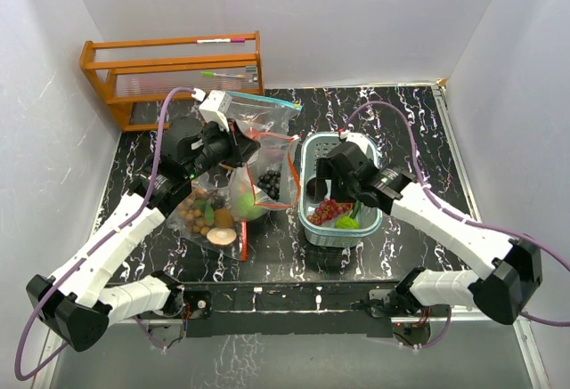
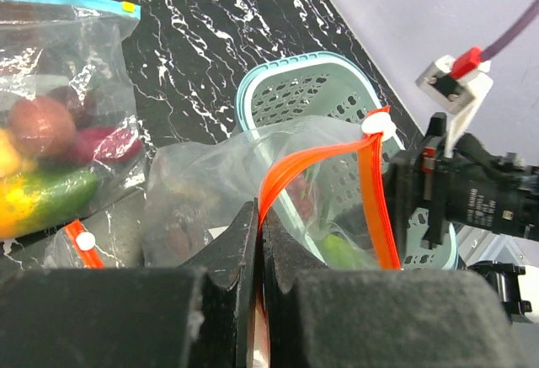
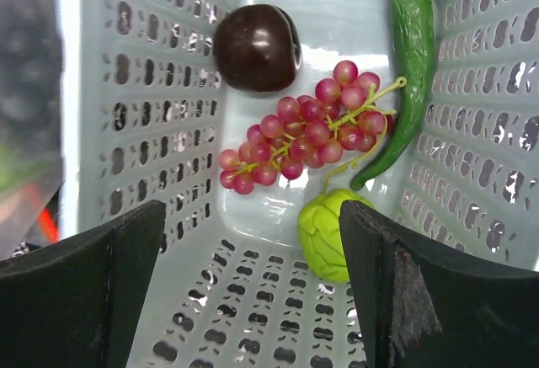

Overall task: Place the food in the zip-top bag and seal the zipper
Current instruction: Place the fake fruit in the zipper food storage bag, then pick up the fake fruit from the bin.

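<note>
Currently, your stock on the bench [image 1: 410, 140] reads as follows.

- Left tool [image 2: 257, 237] — clenched on the orange zipper [image 2: 313, 159] of the zip-top bag [image 2: 202, 187], holding the bag's mouth up just beside the basket.
- Right tool [image 3: 253, 284] — released, jaws wide, hanging over the teal basket [image 3: 143, 98], which sits right of the bench's middle.
- Food in the basket:
  - a dark red round piece [image 3: 257, 46] by the left wall
  - a bunch of red grapes [image 3: 307, 128] in the middle
  - a long green pepper [image 3: 406, 65] along the right wall, touching the grapes
  - a lumpy green piece [image 3: 333, 235] nearest your right tool, just beside the grapes
- Food already bagged, left of the basket:
  - a flat bag [image 1: 209, 215] towards the near edge holds brown nuts
  - a blue-zippered bag [image 2: 59, 65] holds red, yellow and green pieces
- Wooden rack [image 1: 169, 68]: far left corner.
</note>
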`<control>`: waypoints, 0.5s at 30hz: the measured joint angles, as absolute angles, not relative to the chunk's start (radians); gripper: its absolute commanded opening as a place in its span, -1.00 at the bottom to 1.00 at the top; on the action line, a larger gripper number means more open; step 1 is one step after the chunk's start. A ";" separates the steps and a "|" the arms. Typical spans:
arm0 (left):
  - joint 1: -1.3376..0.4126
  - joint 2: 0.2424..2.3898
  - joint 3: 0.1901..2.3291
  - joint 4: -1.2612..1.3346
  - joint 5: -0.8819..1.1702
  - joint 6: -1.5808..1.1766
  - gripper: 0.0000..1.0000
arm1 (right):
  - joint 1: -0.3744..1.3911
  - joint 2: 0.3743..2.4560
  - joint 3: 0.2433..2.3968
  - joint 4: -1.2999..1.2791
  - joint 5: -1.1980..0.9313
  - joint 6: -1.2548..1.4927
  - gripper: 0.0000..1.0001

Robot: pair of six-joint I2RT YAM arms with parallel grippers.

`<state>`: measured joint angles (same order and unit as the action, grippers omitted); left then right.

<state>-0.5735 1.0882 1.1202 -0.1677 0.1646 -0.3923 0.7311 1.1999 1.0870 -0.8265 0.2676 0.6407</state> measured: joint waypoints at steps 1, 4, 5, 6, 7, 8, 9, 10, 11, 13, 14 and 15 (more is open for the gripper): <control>-0.574 1.088 1.120 -0.173 0.164 -0.392 -1.00 | 0.730 1.217 1.083 -0.824 0.269 0.642 0.65; -0.574 1.088 1.120 -0.186 0.164 -0.389 -1.00 | 0.717 1.261 1.059 -0.790 0.270 0.642 0.57; -0.574 1.087 1.120 -0.190 0.164 -0.389 -1.00 | 0.708 1.273 1.039 -0.768 0.267 0.643 0.56; -0.574 1.087 1.120 -0.193 0.164 -0.388 -1.00 | 0.698 1.283 1.018 -0.748 0.263 0.643 0.55; -0.574 1.085 1.120 -0.196 0.164 -0.386 -1.00 | 0.684 1.296 0.996 -0.730 0.258 0.642 0.54; -0.574 1.083 1.120 -0.200 0.164 -0.385 -1.00 | 0.669 1.310 0.972 -0.706 0.249 0.642 0.54; -0.574 1.079 1.120 -0.204 0.164 -0.385 -1.00 | 0.655 1.323 0.953 -0.688 0.239 0.642 0.53; -0.574 1.075 1.120 -0.210 0.164 -0.384 -1.00 | 0.640 1.340 0.933 -0.670 0.227 0.642 0.52; -0.574 1.069 1.120 -0.215 0.164 -0.383 -1.00 | 0.628 1.358 0.916 -0.651 0.215 0.642 0.51; -0.574 1.058 1.120 -0.225 0.163 -0.378 -1.00 | 0.612 1.395 0.893 -0.617 0.196 0.642 0.49; -0.574 1.051 1.120 -0.231 0.162 -0.376 -1.00 | 0.610 1.414 0.887 -0.599 0.184 0.642 0.47; -0.574 1.045 1.120 -0.236 0.160 -0.374 -1.00 | 0.610 1.434 0.885 -0.587 0.173 0.642 0.45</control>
<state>-0.5735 1.0447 1.1202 -0.2363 0.1596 -0.3737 0.6102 1.4338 0.8848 -0.5869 0.1734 0.6422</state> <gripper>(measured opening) 0.010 0.749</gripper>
